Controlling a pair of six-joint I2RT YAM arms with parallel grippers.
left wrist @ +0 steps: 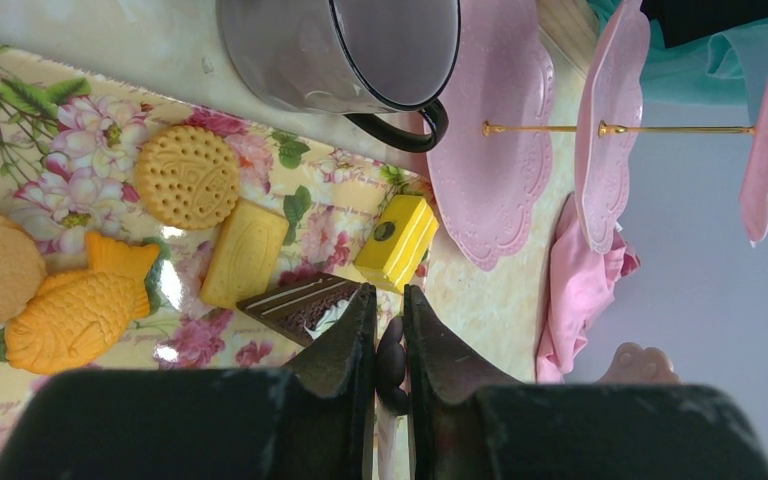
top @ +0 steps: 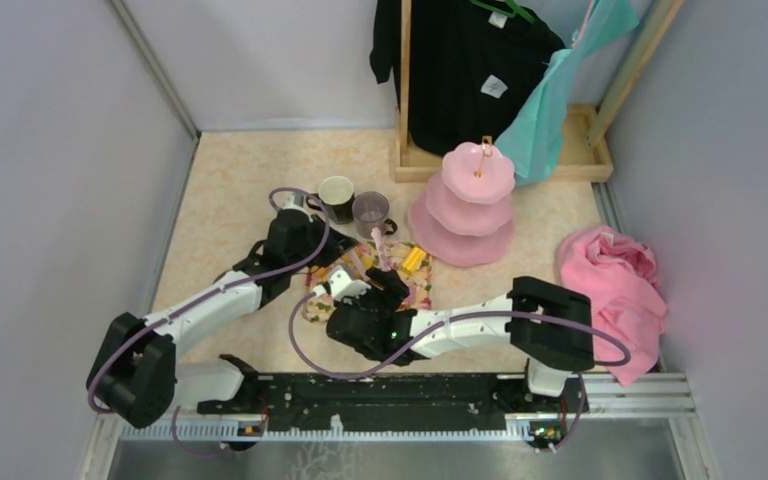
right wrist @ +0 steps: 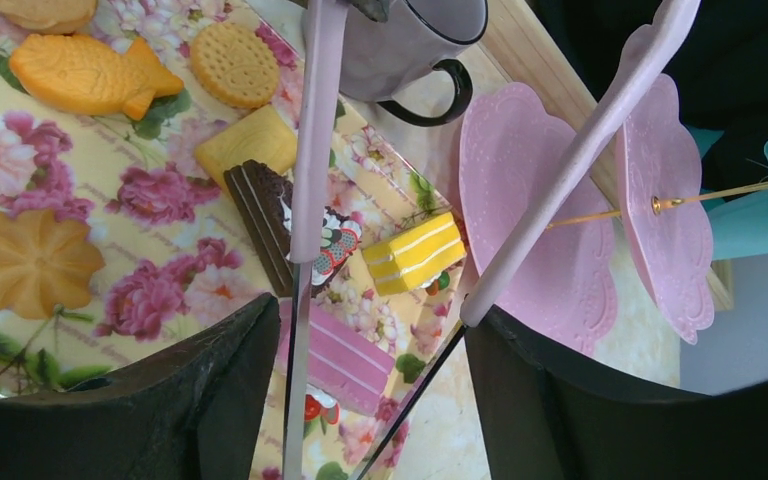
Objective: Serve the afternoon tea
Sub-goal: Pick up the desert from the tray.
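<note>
Small snacks lie on a flowered tray [left wrist: 50,130]: an orange fish [left wrist: 80,310], a round biscuit [left wrist: 187,176], a chocolate slice [left wrist: 300,305], a yellow cake [right wrist: 415,255] and a pink cake [right wrist: 345,360]. The pink three-tier stand [top: 465,200] stands right of the tray. The smoky mug [top: 370,212] and the black mug [top: 336,195] stand behind it. My left gripper [left wrist: 390,300] is shut on the tip of pink tongs [right wrist: 310,150]. My right gripper [right wrist: 372,320] stands open around the tongs' two arms. Its right finger touches one arm.
A crumpled pink cloth [top: 615,285] lies at the right. A wooden clothes rack [top: 580,160] with a black shirt [top: 460,70] and a teal garment [top: 550,110] stands at the back, close behind the stand. Grey walls close in both sides.
</note>
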